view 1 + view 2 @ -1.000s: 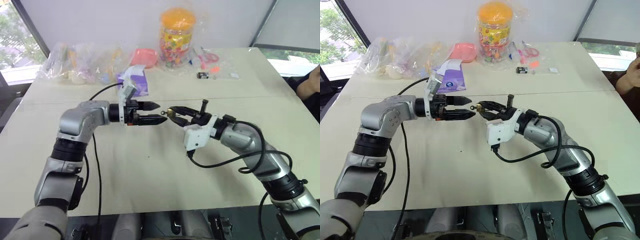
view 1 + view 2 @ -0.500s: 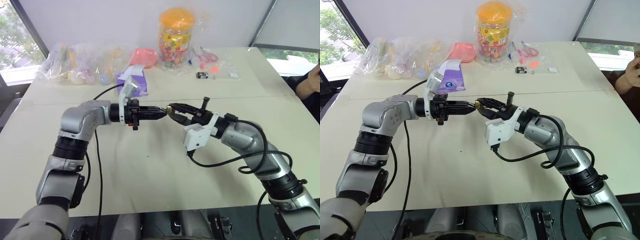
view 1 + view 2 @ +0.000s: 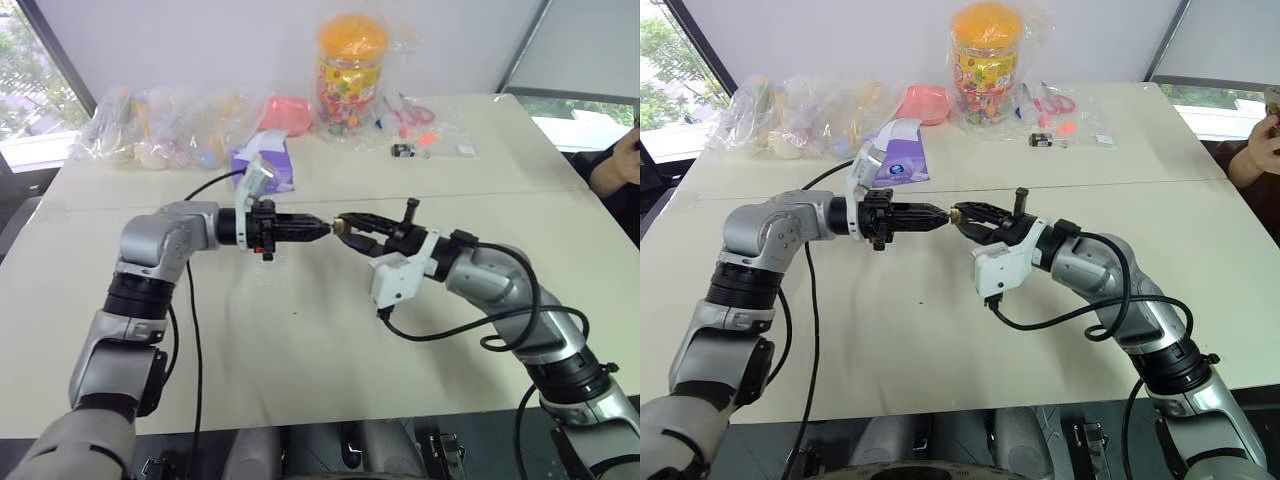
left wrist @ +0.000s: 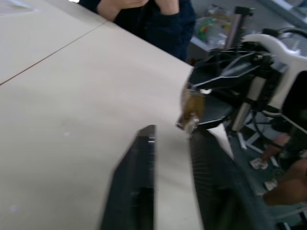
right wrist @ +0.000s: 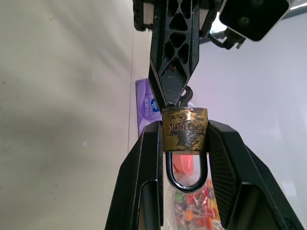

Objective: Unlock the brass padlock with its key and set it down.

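The brass padlock (image 5: 184,129) is pinched by its sides between my right gripper's (image 5: 184,125) two fingertips, silvery shackle toward the wrist. Both arms hover above the middle of the table (image 3: 300,350). In the head views the lock (image 3: 956,212) is a small golden speck at my right gripper's (image 3: 345,220) tip. My left gripper (image 3: 320,227) points straight at it, tip against the lock's bottom. A small dark key head (image 5: 186,92) shows beside that tip. In the left wrist view its fingers (image 4: 139,182) stand a narrow gap apart with bare table between them. Whether they touch the key I cannot tell.
At the table's far side stand a candy jar (image 3: 352,65), a purple packet (image 3: 268,160), clear plastic bags (image 3: 160,125), a pink dish (image 3: 285,112) and a small black-and-white object (image 3: 404,151). A person's hand (image 3: 625,160) shows at the right edge.
My left gripper's fingers, wide apart a second ago, have come close together, and its tip now meets the padlock. The right gripper keeps its hold in the same place.
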Controlling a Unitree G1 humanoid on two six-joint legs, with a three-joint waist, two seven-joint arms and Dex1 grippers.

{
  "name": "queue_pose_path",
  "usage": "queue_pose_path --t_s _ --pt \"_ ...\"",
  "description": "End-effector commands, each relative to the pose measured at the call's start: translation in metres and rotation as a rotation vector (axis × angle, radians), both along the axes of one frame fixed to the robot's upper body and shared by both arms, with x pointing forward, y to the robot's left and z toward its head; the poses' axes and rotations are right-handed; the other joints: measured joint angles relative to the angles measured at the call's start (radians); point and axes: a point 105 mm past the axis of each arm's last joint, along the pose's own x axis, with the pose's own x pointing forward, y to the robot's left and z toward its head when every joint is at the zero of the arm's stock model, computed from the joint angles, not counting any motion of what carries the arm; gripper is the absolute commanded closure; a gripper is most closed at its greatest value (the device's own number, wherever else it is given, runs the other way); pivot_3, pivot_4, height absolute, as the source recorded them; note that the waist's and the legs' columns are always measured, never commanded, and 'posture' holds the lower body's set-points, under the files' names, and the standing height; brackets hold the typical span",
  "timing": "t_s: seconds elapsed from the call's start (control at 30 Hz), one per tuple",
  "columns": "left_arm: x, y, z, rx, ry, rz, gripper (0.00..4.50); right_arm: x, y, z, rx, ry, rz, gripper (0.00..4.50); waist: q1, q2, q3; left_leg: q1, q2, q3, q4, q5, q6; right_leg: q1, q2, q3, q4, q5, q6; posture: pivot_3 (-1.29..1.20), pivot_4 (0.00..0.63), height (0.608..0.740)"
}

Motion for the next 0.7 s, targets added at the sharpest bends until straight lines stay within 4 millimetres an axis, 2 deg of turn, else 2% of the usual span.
queue_pose_path --t_s 0.03,0.33,0.43,0.53,0.57,0.7 --pt "0.0013 0.0017 0.0122 -0.003 -0.086 0.005 1.95 -0.0090 0.0043 0.0064 0.004 -0.022 0.042 3.80 0.000 0.000 0.000 0.000 0.000 0.000 0.000 0.000 0.000 0.000 0.000 0.000 0.000 0.000 0.000 0.00 0.150 0.737" --pt "0.0037 -0.0002 0.0131 -0.019 -0.098 0.010 1.95 -0.0093 0.0044 0.0076 0.010 -0.014 0.040 3.80 0.000 0.000 0.000 0.000 0.000 0.000 0.000 0.000 0.000 0.000 0.000 0.000 0.000 0.000 0.000 0.00 0.150 0.737" --pt "0.0019 -0.0006 0.0113 -0.016 -0.097 0.002 2.80 -0.0094 0.0044 0.0081 0.013 -0.012 0.039 3.80 0.000 0.000 0.000 0.000 0.000 0.000 0.000 0.000 0.000 0.000 0.000 0.000 0.000 0.000 0.000 0.00 0.150 0.737" --pt "0.0005 -0.0009 0.0099 -0.011 -0.094 -0.007 4.17 -0.0087 0.0039 0.0085 0.015 -0.010 0.036 3.80 0.000 0.000 0.000 0.000 0.000 0.000 0.000 0.000 0.000 0.000 0.000 0.000 0.000 0.000 0.000 0.00 0.150 0.737" --pt "-0.0001 -0.0010 0.0094 -0.009 -0.092 -0.011 4.44 -0.0085 0.0038 0.0087 0.015 -0.009 0.035 3.80 0.000 0.000 0.000 0.000 0.000 0.000 0.000 0.000 0.000 0.000 0.000 0.000 0.000 0.000 0.000 0.00 0.150 0.737" --pt "-0.0053 -0.0013 0.0065 0.006 -0.087 -0.036 4.44 -0.0071 0.0036 0.0109 0.021 -0.009 0.032 3.80 0.000 0.000 0.000 0.000 0.000 0.000 0.000 0.000 0.000 0.000 0.000 0.000 0.000 0.000 0.000 0.00 0.150 0.737"
